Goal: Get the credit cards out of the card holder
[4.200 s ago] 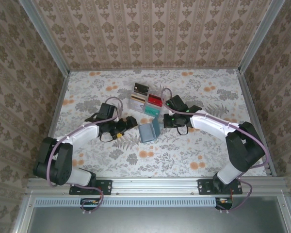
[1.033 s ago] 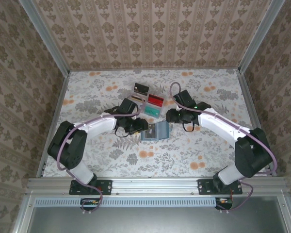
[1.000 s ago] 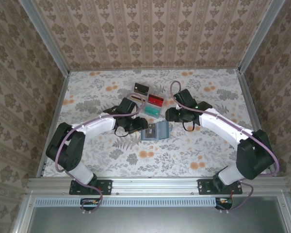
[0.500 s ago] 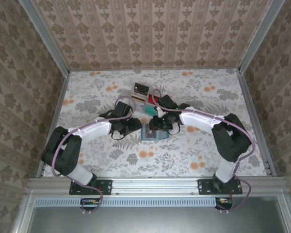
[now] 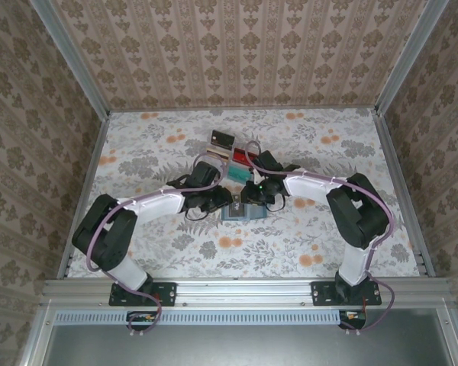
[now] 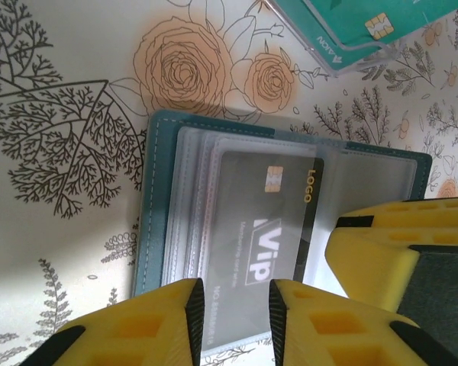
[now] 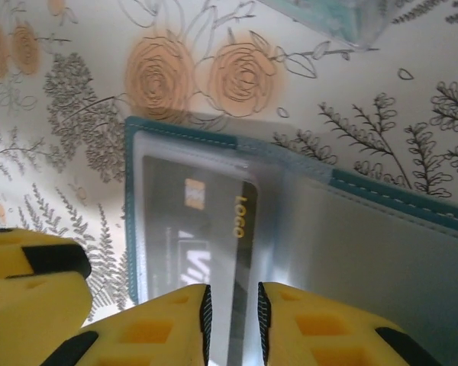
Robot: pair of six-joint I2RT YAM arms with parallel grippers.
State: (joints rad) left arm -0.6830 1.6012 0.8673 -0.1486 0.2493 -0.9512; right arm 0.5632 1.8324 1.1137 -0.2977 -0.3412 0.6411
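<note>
Card holder (image 6: pixel 149 221) lies open and flat on the floral counter (image 6: pixel 61 76), directly under both sets of jaws, which meet over it from opposite ends. Black card (image 6: pixel 263 229) sits inside the clear sleeve (image 6: pixel 191 198), its near end reaching in between the left jaws. The right wrist view shows the same card running in between the right jaws.

Left jaws: drawn in to a narrow gap over the card's end. Right jaws: a narrower gap, over sleeve and card together. Cannot tell for either whether the tips pinch anything or merely rest on the plastic.

Teal card (image 6: pixel 359 27) lies in a clear tray (image 6: pixel 320 57) beyond the left jaws, apart from the holder.

Risks, as judged:
- jaws catch sleeve along with card, so the whole holder lifts or drags instead of the card sliding out
- a yellow finger (image 6: pixel 382 244) of the right jaws stands just beside the left jaws, so a collision is possible
- a shallow pinch could let the thin card slip
</note>
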